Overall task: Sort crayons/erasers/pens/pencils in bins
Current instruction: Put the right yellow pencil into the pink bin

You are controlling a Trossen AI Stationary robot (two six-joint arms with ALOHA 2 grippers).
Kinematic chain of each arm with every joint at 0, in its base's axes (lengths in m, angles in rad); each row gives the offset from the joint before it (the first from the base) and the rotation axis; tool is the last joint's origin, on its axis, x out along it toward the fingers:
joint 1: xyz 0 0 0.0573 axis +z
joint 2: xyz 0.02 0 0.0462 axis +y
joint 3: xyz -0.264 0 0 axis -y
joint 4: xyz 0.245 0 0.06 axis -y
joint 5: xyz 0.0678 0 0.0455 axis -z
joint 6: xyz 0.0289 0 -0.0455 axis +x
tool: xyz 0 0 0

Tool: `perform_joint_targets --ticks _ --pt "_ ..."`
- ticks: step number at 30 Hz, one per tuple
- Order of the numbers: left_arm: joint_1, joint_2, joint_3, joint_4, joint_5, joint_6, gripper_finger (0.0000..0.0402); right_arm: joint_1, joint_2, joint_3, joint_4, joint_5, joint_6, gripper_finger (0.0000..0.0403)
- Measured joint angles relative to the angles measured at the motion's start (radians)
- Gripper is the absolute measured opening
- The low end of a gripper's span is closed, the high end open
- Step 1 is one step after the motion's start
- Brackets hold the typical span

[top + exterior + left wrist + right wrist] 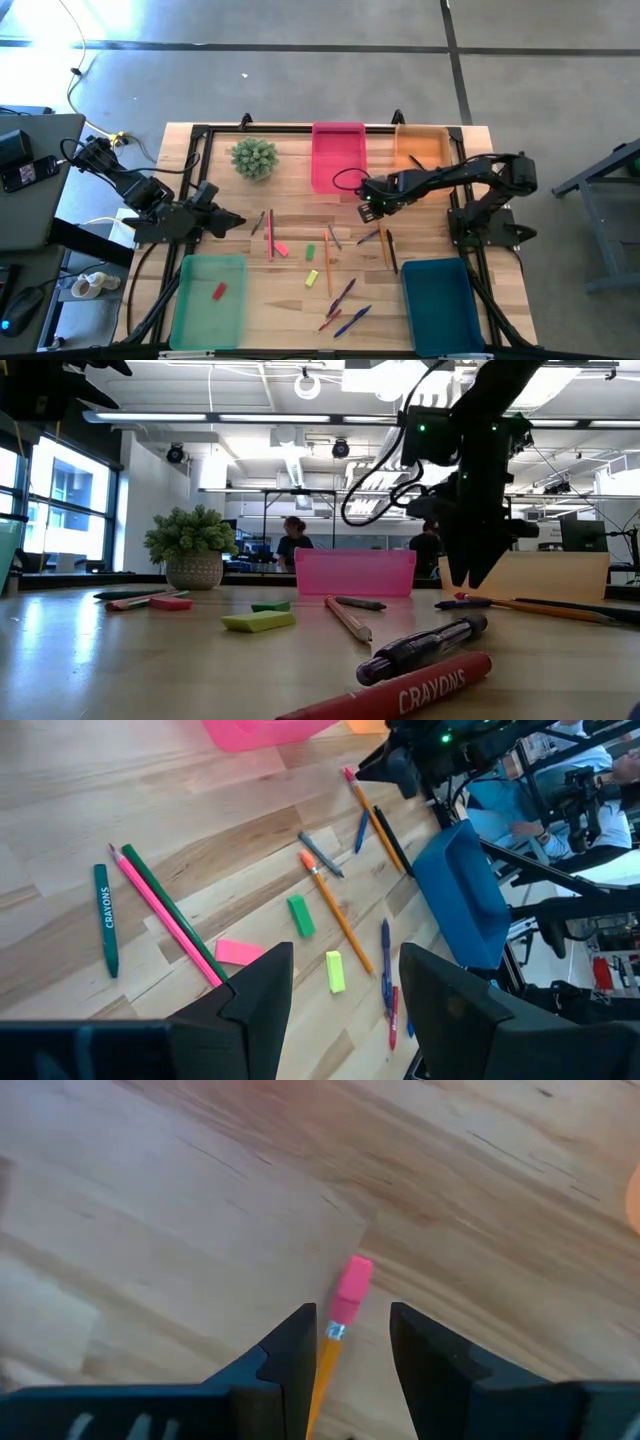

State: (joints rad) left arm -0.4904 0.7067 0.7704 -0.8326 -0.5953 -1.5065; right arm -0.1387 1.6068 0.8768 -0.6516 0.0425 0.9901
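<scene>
My right gripper [368, 212] points down near the pink bin [338, 155], open. In the right wrist view its fingers [290, 1345] stand on either side of the pink-tipped end [354, 1280] of an orange pencil [382, 240] that lies flat on the table; I see no touch. My left gripper [238, 221] hovers open at the table's left, with nothing between its fingers [260, 985]. Pink, green [300, 915] and yellow [335, 971] erasers, pencils, pens and crayons lie scattered mid-table. A red eraser [219, 291] lies in the light green bin [190, 310].
The orange bin [422, 150] stands at the far right beside the pink one, the dark teal bin [443, 310] at the near right. A potted plant [254, 158] stands at the far left. A black pen [392, 252] and a blue crayon [367, 237] lie close to the orange pencil.
</scene>
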Motion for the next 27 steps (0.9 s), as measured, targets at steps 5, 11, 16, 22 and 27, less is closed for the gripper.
perform_joint_targets --ticks 5,11,16,22,27 --pt "0.0 0.0 0.0 0.0 -0.001 0.0 0.0172 0.0 0.045 0.0 0.024 -0.001 0.0 0.0121" --pt "0.0 0.0 0.0 -0.001 -0.008 0.0 0.0172 -0.001 0.082 0.004 0.046 0.0 0.0 0.0118" --pt "0.0 0.0 0.0 -0.001 -0.01 0.001 0.0172 -0.002 0.09 0.003 0.036 -0.004 0.0 0.0074" --pt "0.0 0.0 0.0 -0.001 -0.011 0.019 0.0172 -0.001 0.091 0.003 0.018 0.004 0.0 0.001" --pt "0.0 0.0 0.0 -0.001 -0.011 0.019 0.0172 -0.001 0.089 0.003 0.012 0.004 0.003 0.0019"
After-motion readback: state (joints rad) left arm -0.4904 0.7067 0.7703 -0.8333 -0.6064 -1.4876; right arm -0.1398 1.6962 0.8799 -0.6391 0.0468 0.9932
